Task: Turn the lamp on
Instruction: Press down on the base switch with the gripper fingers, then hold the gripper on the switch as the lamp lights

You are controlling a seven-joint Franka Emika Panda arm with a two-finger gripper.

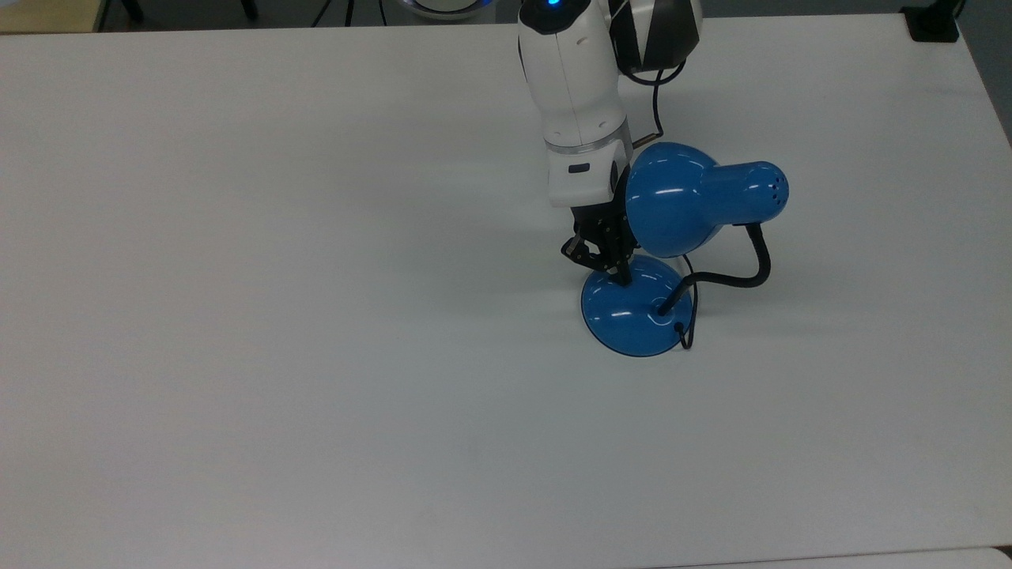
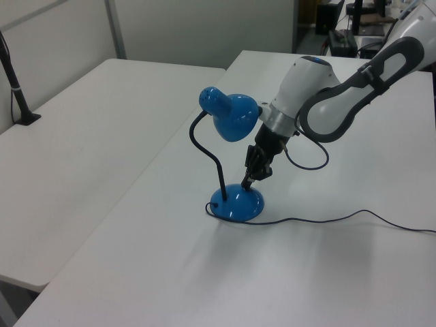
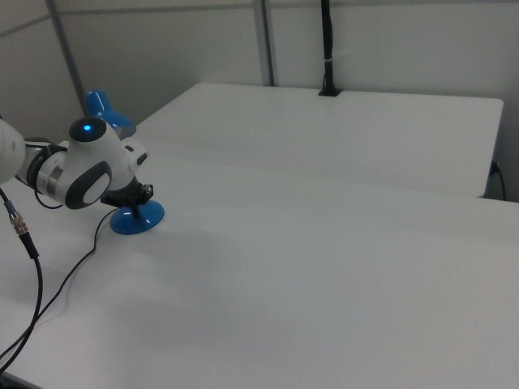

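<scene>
Tool (image 1: 624,276) tip on lamp (image 1: 632,316) base

Lamp (image 1: 632,312) stood on table (image 1: 277,316); gripper (image 1: 613,265) positioned at base's edge, on the top view's left of shade.

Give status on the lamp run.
Gripper tip at the lamp base's top, beside the shade. No glow visible. Cord trails across table; nothing blocking.
</scene>
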